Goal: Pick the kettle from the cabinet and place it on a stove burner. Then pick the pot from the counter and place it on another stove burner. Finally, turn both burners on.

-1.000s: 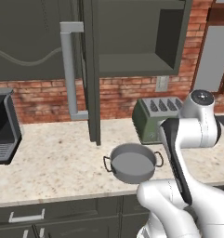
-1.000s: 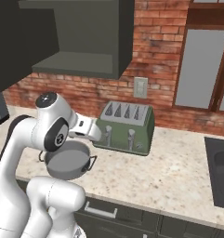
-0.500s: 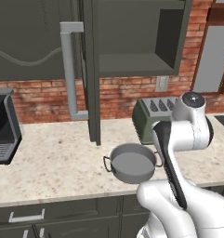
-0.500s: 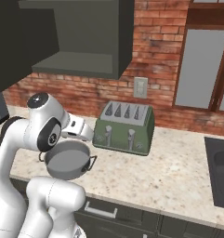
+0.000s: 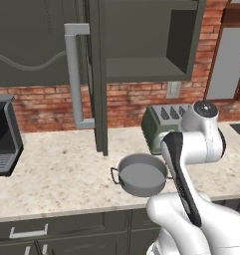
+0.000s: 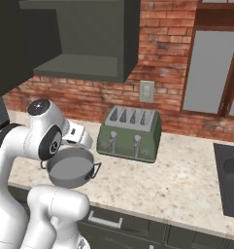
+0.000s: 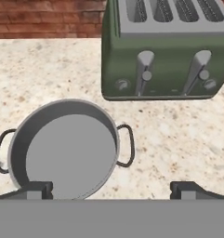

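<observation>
Beige speckled counter (image 5: 57,174) runs along a red brick wall (image 6: 162,58), with dark grey drawers (image 5: 27,234) beneath it. On the counter sits the pot (image 5: 141,174), a wide round grey pan with two small loop handles and nothing inside it. Just behind it and to its right stands a boxy green toaster (image 6: 130,133), apart from the pot. Above the counter hangs the cabinet (image 5: 141,45), its door swung open edge-on with a long light-grey bar handle (image 5: 74,74), and its shelf shows bare. A black coffee machine (image 5: 3,134) stands at the left end of the counter. In the hand view the gripper (image 7: 111,190) hovers above the counter with its jaws spread wide and nothing between them; one fingertip lies over the pot's near rim, the other over bare stone to the pot's right
</observation>
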### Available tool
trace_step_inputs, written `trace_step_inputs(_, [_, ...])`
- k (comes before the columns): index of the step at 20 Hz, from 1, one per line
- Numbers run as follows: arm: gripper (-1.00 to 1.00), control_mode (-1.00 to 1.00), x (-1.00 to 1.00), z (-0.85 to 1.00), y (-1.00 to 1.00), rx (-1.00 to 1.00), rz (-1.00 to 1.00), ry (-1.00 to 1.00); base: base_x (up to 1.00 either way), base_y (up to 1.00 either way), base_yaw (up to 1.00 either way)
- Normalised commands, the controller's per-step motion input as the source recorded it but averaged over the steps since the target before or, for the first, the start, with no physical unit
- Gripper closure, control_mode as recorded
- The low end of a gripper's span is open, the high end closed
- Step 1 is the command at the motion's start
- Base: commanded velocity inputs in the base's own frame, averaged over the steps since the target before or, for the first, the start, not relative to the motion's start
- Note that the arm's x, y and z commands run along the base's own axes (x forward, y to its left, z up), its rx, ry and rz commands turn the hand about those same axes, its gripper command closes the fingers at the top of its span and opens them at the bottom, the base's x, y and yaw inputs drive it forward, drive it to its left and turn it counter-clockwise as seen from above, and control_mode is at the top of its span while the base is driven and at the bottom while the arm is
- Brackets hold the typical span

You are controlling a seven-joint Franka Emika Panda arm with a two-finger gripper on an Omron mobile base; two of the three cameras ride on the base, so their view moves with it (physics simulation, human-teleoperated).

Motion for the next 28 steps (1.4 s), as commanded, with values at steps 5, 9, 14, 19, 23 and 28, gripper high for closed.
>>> trace_step_inputs(5, [-1.00,-1.00,0.00,-0.15,0.22,0.07,0.06,0.00,0.00,0.00,0.00])
trace_step_inputs(9, [-1.00,-1.00,0.00,-0.12,0.27,0.04,0.05,0.00,0.00,0.00,0.00])
trace_step_inputs(14, [-1.00,-1.00,0.00,-0.10,0.32,0.01,0.05,0.00,0.00,0.00,0.00])
trace_step_inputs(19, [-1.00,-1.00,0.00,-0.06,0.34,0.00,0.05,0.00,0.00,0.00,0.00])
trace_step_inputs(23, [-1.00,-1.00,0.00,-0.05,0.32,0.00,0.05,0.00,0.00,0.00,0.00])
trace_step_inputs(28, [-1.00,-1.00,-0.01,-0.09,0.27,0.00,0.04,0.00,0.00,0.00,0.00])
